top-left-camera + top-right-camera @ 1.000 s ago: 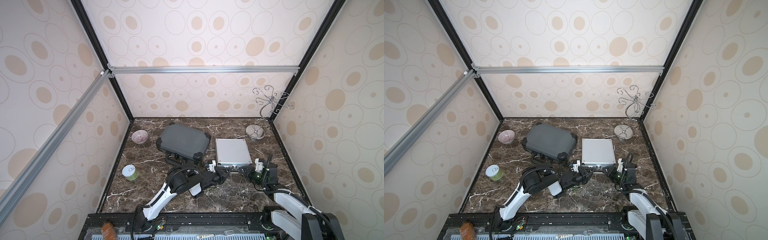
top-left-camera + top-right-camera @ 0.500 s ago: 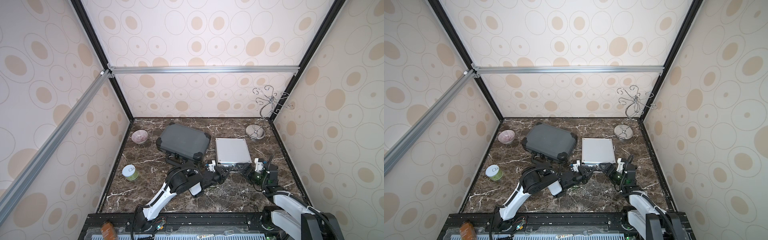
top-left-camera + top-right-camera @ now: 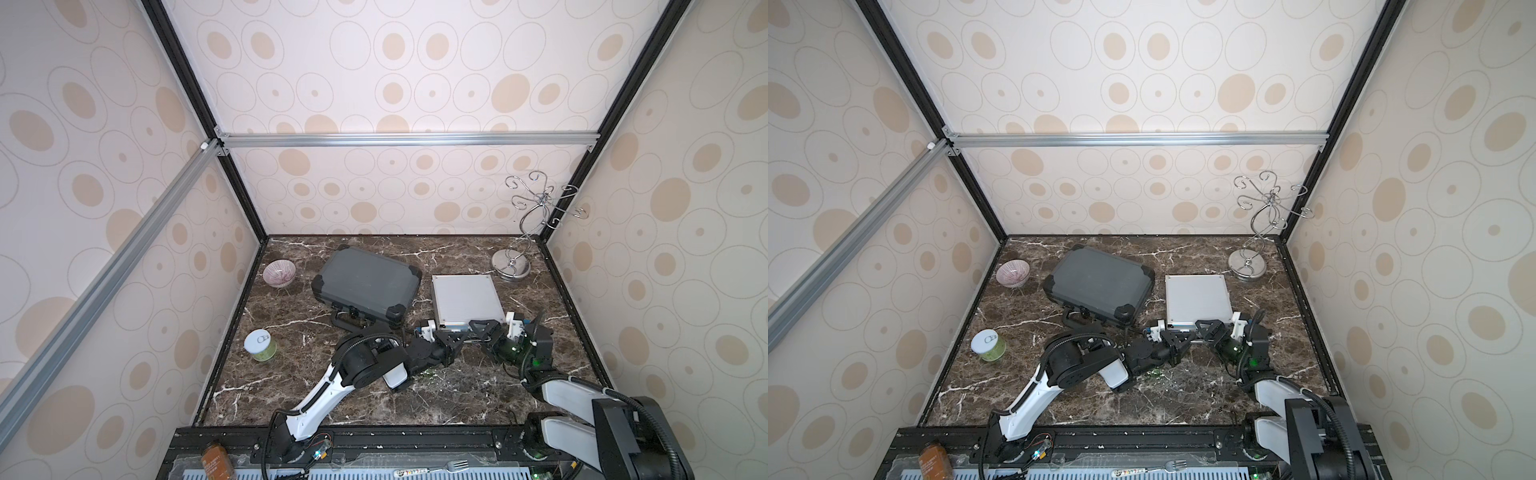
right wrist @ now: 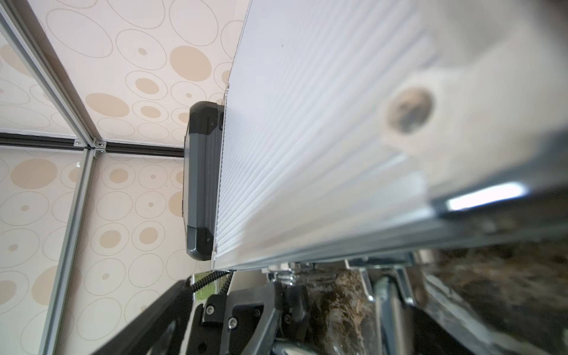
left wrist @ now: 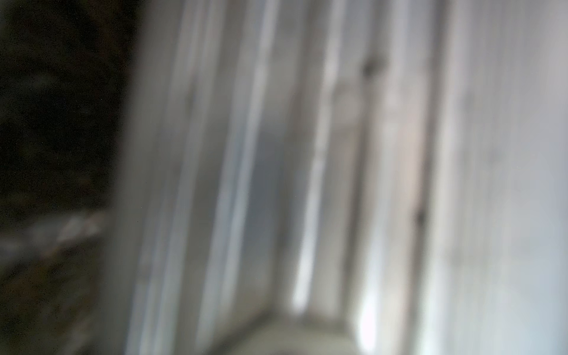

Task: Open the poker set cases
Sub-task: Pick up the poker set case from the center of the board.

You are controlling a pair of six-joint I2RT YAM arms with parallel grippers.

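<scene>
seeing both cases from where you stand?

yes. the grey case (image 3: 365, 284) lies flat toward the back middle of the table (image 3: 316, 386), turned a little, lid down, its handle (image 3: 347, 323) facing the arms. the silver case (image 3: 465, 299) lies flat just to its right with a narrow gap between them, lid down too.

and the left gripper (image 3: 440, 334)?

it sits low at the front edge of the silver case, near the front left corner. its fingers are pressed together. i can't tell whether they pinch anything. its wrist view is so close that the ribbed metal is only a blur.

the right gripper (image 3: 497, 327)?

it's at the same front edge, by the front right corner, facing the left one. its fingers stand wide apart and clamp nothing. in its wrist view the ribbed lid runs away from it, and the grey case shows past the far side. i can't tell if a finger touches the case.

anything else on the table?

a pink bowl (image 3: 279, 273) at the back left, a white-lidded jar (image 3: 260, 345) near the left edge and a wire hook stand (image 3: 511, 266) in the back right corner, all well apart from the grippers.
</scene>
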